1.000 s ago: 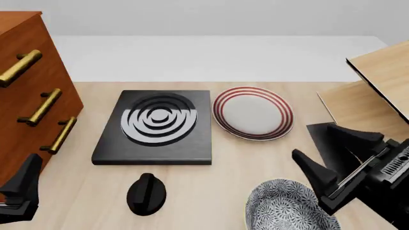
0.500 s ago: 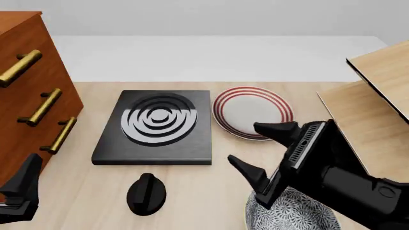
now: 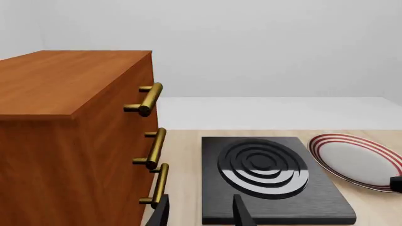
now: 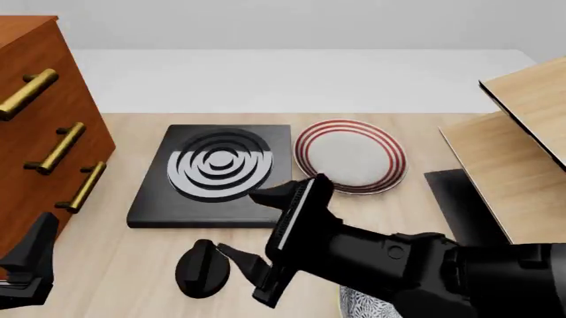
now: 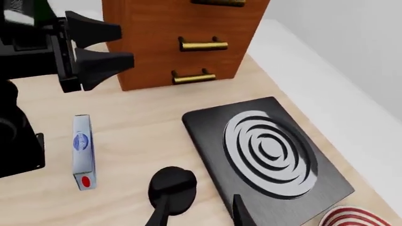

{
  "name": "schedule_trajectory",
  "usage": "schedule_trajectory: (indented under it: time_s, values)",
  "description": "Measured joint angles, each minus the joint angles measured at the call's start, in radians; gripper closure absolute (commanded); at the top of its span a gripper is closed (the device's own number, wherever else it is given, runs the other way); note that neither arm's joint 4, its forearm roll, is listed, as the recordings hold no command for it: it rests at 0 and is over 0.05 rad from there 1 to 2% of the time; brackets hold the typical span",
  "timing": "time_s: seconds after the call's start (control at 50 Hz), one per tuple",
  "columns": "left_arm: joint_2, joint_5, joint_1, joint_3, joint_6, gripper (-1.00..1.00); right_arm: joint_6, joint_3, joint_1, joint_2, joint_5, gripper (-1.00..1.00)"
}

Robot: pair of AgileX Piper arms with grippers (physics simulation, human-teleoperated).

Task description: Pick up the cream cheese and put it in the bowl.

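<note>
The cream cheese (image 5: pixel 82 151), a pale grey-blue box with a blue oval logo, lies flat on the table only in the right wrist view, close to the left arm's black base; the front view does not show it. Only a speckled sliver of the bowl (image 4: pixel 356 303) shows at the front edge, the rest hidden under the right arm. My right gripper (image 4: pixel 254 225) hangs open and empty above the black knob (image 4: pixel 203 267), the box off to one side of it. My left gripper (image 5: pixel 125 45) is open and empty, near the cabinet.
A black burner slab (image 4: pixel 217 175) sits mid-table with a red-ringed white plate (image 4: pixel 350 156) to its right. A wooden drawer cabinet (image 4: pixel 36 119) with brass handles stands at the left. Wooden panels (image 4: pixel 521 126) rise at the right edge.
My right arm has swung left from above the bowl to above the knob and the burner's front edge, staying open. The left arm has not moved.
</note>
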Motion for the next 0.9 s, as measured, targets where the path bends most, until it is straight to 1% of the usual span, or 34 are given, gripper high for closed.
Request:
schedule_trajectory:
  time_s: [0.22,0.44,0.9]
  values:
    - [0.000,0.000,0.000,0.000,0.000,-1.00,0.017,-0.111,0.090,0.160,-0.019,-1.00]
    - [0.000,0.000,0.000,0.000,0.000,-1.00,0.041,-0.205,0.167,0.282,-0.025,-1.00]
    - [0.000,0.000,0.000,0.000,0.000,-1.00,0.105,-0.341,0.275,0.458,-0.027,-1.00]
